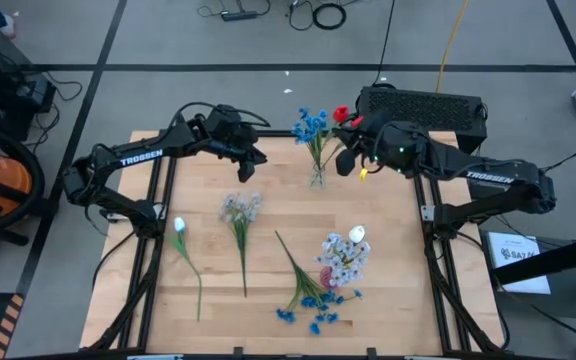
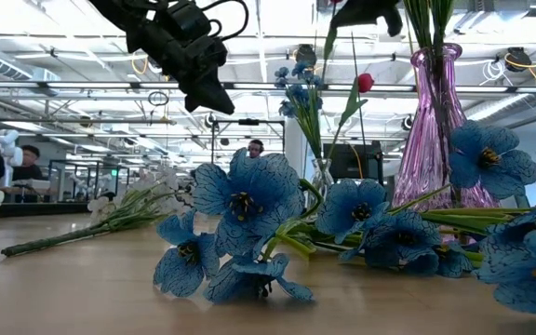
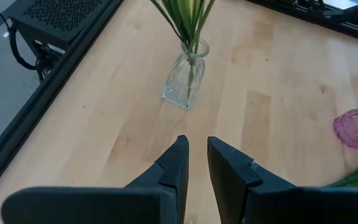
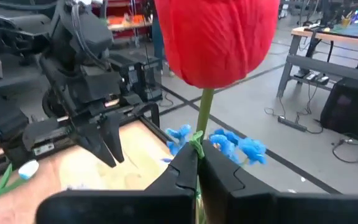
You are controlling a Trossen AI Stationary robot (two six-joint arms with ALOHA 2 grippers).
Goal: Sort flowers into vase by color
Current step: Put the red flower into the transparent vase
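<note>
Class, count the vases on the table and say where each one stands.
2. A clear vase holding blue flowers stands at the table's far edge, between the arms. A purple vase sits nearer the front right, among loose flowers. Others may be hidden.

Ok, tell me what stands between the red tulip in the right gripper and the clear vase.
The right gripper holds the red tulip beside the clear vase. The blue flowers already fill its narrow mouth; nothing else intervenes.

Wooden table [image 1: 398,270], clear vase [image 1: 317,176], purple vase [image 1: 326,275], loose flowers [image 1: 240,212]
</note>
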